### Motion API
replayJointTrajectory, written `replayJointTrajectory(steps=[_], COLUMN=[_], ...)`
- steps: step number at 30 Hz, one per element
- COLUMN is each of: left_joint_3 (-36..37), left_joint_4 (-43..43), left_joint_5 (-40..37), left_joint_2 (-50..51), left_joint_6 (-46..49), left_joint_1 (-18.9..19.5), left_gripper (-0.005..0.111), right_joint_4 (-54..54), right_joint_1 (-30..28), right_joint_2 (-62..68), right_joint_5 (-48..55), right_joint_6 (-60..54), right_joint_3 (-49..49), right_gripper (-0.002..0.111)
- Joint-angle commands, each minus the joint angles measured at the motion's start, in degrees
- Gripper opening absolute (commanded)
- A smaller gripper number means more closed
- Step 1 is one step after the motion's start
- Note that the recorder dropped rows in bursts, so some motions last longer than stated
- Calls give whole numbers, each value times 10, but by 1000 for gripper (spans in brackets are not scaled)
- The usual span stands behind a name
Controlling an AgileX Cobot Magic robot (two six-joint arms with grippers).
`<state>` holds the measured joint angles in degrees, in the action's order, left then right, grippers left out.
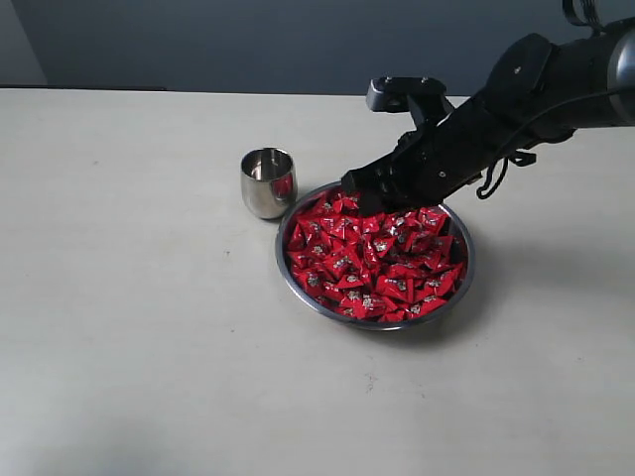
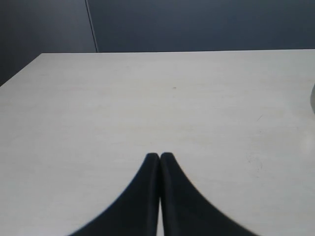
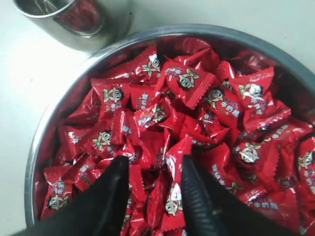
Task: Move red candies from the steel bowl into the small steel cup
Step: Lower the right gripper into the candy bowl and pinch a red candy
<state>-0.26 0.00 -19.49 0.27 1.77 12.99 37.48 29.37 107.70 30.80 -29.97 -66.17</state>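
Left gripper [image 2: 159,156]: fingers pressed together, nothing held, over table [image 2: 147,98]. Small steel cup [image 1: 268,181]: upright, just beside steel bowl [image 1: 289,289]. Red candies [image 1: 372,263]: heaped in bowl. Right gripper [image 1: 362,188]: jaws apart, tips above candies.

Red candies [image 1: 377,260]: a heap of small sweets in shiny, crinkled red wrappers, each with a small silver-white mark — pillow-shaped or triangular, overlapping at all angles.
Steel bowl [image 1: 282,260]: wide, shallow and round with a thin polished rim. It sits flat on the pale table [image 1: 149,347], filled almost rim to rim, and its inner wall reflects red.
Small steel cup [image 1: 268,183]: a polished, handleless tumbler with a rounded belly, upright with its mouth up — just beside the bowl's far-left rim in the exterior view. Whether they touch cannot be told.
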Motion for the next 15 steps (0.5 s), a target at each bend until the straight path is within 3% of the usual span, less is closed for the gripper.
replayJointTrajectory(steps=[1,10,15], left_joint_3=[3,3,3], left_joint_4=[-3,-3,-3], left_joint_5=[6,6,6], left_joint_2=[-3,-3,-3], left_joint_6=[-1,-1,-1], left_joint_1=[-5,-5,-5], left_gripper=[0,0,0], right_joint_4=[4,-4,-76], right_joint_1=[0,0,0], right_joint_2=[11,67,74], right_joint_5=[-22,25,37], right_joint_6=[2,20,78], right_joint_3=[-5,-78,-89], right_gripper=[36,36,36])
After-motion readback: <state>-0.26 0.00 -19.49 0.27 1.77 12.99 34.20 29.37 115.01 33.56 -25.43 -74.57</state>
